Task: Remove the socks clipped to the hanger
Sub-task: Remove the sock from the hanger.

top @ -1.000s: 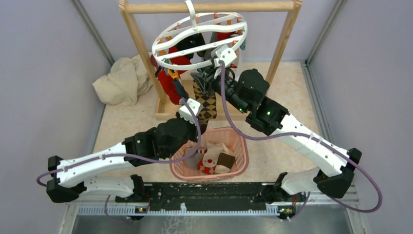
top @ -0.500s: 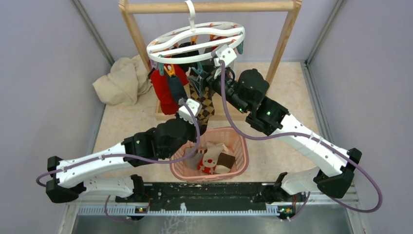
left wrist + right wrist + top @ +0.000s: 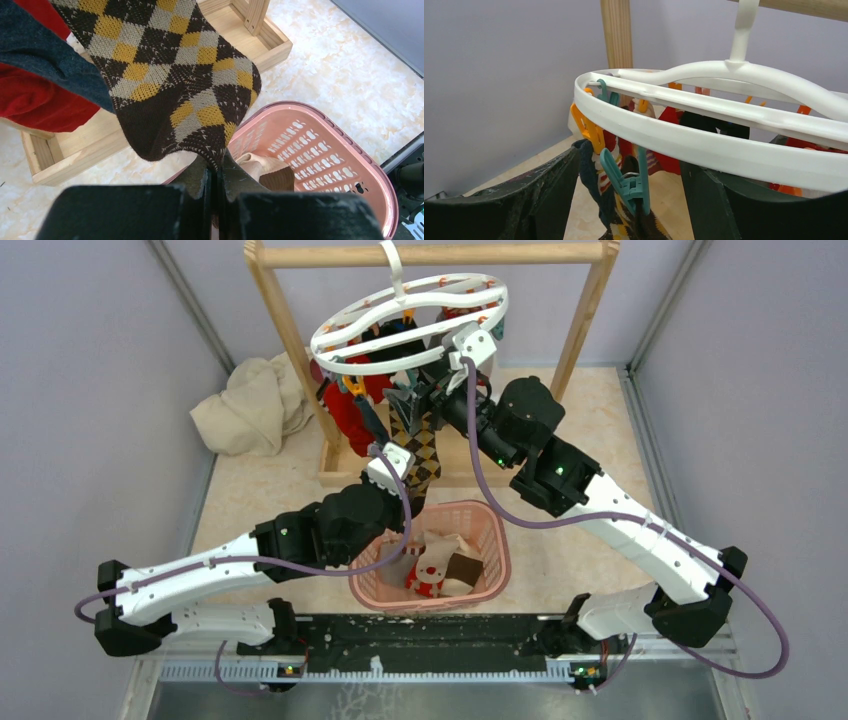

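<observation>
Argyle sock [image 3: 170, 85] is hanging beneath the hanger [image 3: 704, 145], and the left hand [image 3: 216, 185] is pinching its toe near the pink basket [image 3: 320, 145]. Rightward, the right hand [image 3: 629, 161] is straddling the teal clip [image 3: 626, 184], spread wide; squeezing the clip fully before pulling down looks wise. Its bite on the cuff is showing low in the frame.

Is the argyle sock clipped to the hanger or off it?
Clipped: the argyle sock hangs from a teal clip under the hanger; the left hand pinches its toe.
</observation>
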{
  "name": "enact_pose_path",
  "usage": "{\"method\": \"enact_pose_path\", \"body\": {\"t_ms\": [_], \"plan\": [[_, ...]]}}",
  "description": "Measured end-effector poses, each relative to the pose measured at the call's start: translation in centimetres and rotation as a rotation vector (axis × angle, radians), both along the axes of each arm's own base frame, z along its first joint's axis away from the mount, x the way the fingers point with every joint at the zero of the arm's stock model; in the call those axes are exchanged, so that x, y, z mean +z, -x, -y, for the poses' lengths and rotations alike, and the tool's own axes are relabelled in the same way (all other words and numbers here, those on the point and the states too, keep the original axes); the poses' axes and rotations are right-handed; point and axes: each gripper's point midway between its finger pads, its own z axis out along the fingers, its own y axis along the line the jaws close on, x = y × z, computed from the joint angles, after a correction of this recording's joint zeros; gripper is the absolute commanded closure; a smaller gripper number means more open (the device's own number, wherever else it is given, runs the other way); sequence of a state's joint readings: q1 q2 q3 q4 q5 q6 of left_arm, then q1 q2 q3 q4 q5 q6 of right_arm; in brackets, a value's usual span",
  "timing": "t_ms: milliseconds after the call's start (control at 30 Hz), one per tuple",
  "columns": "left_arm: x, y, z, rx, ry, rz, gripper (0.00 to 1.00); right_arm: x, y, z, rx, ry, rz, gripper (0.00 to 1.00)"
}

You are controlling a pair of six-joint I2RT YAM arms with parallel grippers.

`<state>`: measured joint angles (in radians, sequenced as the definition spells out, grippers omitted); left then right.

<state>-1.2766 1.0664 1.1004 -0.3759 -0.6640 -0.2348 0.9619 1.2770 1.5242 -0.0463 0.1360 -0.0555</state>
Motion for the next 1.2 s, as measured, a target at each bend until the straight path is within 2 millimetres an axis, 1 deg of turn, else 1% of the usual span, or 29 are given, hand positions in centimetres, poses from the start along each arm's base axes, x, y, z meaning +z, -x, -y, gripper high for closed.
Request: {"method": "enact_pose_path", "body": {"t_ms": [200, 333, 467, 767, 833, 967, 1067, 1100, 1167, 1200], "plan": [[0.0, 0.0, 0.0, -0.003, 0.0, -0.001, 1.0, 0.1, 0.0, 0.1, -0.004, 0.006, 0.007, 0.32], [0.0, 0.0, 0.0, -0.003, 0.0, -0.001, 1.0, 0.0, 0.0, 0.1, -0.004, 0.009, 0.01, 0.39], [0.0, 0.0, 0.0, -0.003, 0.0, -0.001, 1.0, 0.2, -0.1, 0.1, -0.004, 0.007, 0.013, 0.44], [0.0, 0.0, 0.1, -0.003, 0.0, -0.001, 1.0, 0.9, -0.2, -0.3, 0.001, -0.005, 0.023, 0.44], [0.0, 0.0, 0.1, -0.003, 0.0, -0.001, 1.0, 1.1, -0.2, -0.4, 0.003, -0.008, 0.026, 0.46], [0.0, 0.0, 0.1, -0.003, 0.0, -0.001, 1.0, 1.5, -0.3, -0.5, 0.006, -0.012, 0.033, 0.61], [0.0, 0.0, 0.0, -0.003, 0.0, -0.001, 1.0, 1.6, -0.2, -0.6, 0.013, -0.011, 0.039, 0.76], [0.0, 0.0, 0.0, -0.003, 0.0, -0.001, 1.0, 1.6, -0.1, -0.7, 0.016, -0.01, 0.039, 0.82], [0.0, 0.0, 0.1, -0.003, 0.0, -0.001, 1.0, 1.8, -0.1, -0.7, 0.017, -0.014, 0.042, 1.0], [0.0, 0.0, 0.0, -0.003, 0.0, -0.001, 1.0, 1.9, -0.1, -0.8, 0.018, -0.019, 0.04, 1.0]]}}
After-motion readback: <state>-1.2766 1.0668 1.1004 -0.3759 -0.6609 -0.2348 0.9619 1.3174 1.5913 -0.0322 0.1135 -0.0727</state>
